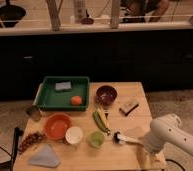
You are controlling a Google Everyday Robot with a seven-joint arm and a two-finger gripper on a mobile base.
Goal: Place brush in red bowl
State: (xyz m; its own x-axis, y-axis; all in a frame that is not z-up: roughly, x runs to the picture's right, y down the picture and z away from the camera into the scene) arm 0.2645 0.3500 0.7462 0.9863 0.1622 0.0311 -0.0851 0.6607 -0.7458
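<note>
The brush [126,140] lies low over the table's front right part, with its small dark round head [117,137] pointing left and its white handle running right. My gripper [143,144] is at the right end of the handle, at the tip of the white arm [172,136] that reaches in from the right. The red bowl [57,126] stands at the front left of the table, well left of the brush head, and looks empty.
A green tray [46,95] at the back left holds a grey sponge [63,86] and an orange fruit [76,100]. A dark maroon bowl [106,94] and a tan block [128,106] stand further back; a green-yellow vegetable [102,121], a white cup [74,135] and a green cup [96,139] stand between brush and red bowl.
</note>
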